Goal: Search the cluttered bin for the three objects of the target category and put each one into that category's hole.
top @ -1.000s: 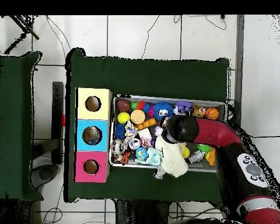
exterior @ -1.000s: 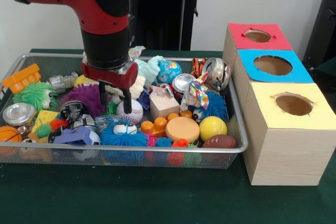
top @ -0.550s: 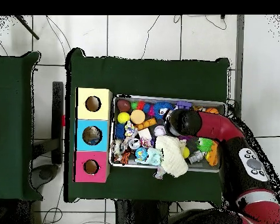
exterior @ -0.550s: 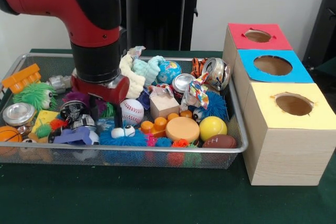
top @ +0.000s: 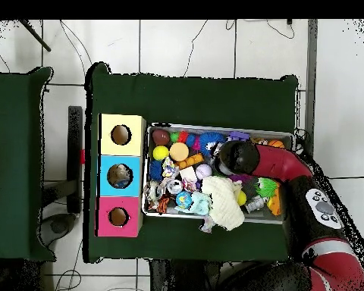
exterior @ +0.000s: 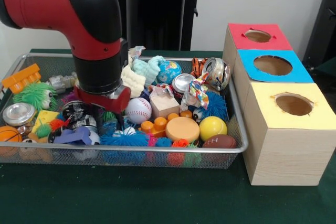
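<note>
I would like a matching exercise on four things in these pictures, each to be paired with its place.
Things:
1. baseball
2. toy football
3. orange block
4. yellow box

Places:
A. at the bin's left rim in the front view
B. beside the gripper
C. outside the bin, nearest the camera in the front view
D. front right corner of the bin

Pairs: 1-B, 2-D, 3-A, 4-C

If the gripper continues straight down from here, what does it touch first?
Most likely the fuzzy blue ball directly under the gripper, near the black can. Depth is unclear, and its tips are already buried among the toys.
</note>
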You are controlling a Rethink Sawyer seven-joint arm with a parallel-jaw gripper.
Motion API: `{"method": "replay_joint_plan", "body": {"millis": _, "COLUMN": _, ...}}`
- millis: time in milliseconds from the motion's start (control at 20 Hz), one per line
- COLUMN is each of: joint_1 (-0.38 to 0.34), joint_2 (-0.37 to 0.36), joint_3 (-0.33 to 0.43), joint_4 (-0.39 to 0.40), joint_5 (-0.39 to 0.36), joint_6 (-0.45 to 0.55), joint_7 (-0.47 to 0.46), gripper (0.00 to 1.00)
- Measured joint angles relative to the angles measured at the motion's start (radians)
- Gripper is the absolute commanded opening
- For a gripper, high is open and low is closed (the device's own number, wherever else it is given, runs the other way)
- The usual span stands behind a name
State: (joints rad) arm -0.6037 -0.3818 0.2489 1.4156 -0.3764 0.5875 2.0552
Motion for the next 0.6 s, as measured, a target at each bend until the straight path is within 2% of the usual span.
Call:
{"method": "replay_joint_plan", "body": {"millis": 200, "joint_1": 0.007, "joint_2": 0.022, "joint_3": -0.003, "joint_4": -0.012, "joint_5": 0.0, "joint_6": -0.006, "joint_7": 0.0, "gripper": 1.0}}
{"method": "replay_joint_plan", "body": {"millis": 600, "joint_1": 0.031, "joint_2": 0.018, "joint_3": -0.013, "joint_4": -0.01, "joint_5": 0.0, "joint_6": -0.006, "joint_7": 0.0, "gripper": 1.0}}
